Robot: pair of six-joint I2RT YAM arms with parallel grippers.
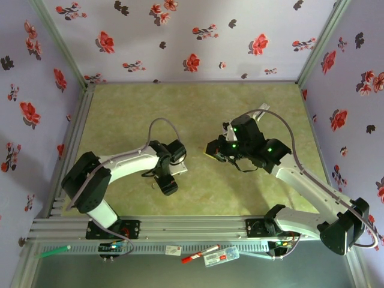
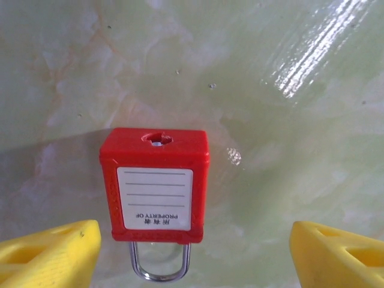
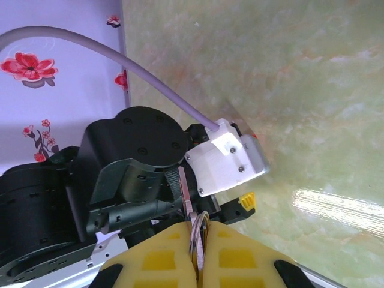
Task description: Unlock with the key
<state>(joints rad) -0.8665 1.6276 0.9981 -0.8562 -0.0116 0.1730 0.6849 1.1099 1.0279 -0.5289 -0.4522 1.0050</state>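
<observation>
A red padlock (image 2: 155, 183) lies flat on the green table, its white label up, keyhole (image 2: 157, 140) facing away and steel shackle (image 2: 159, 273) toward the camera. My left gripper (image 2: 193, 255) is open, one yellow finger (image 2: 51, 252) close beside the lock's left corner and the other far off to its right. The right gripper (image 3: 200, 240) is shut on a key ring (image 3: 198, 231). The thin key (image 3: 186, 195) sticks out past the fingertips toward the left arm's wrist (image 3: 132, 168). From above, the left gripper (image 1: 168, 185) and right gripper (image 1: 213, 150) sit near mid-table.
Floral purple walls (image 1: 192, 36) enclose the green marbled table (image 1: 192, 108) on three sides. An aluminium rail (image 1: 180, 228) runs along the near edge, with pens and small cards (image 1: 210, 255) below it. The left arm's grey cable (image 3: 120, 54) arches between the arms.
</observation>
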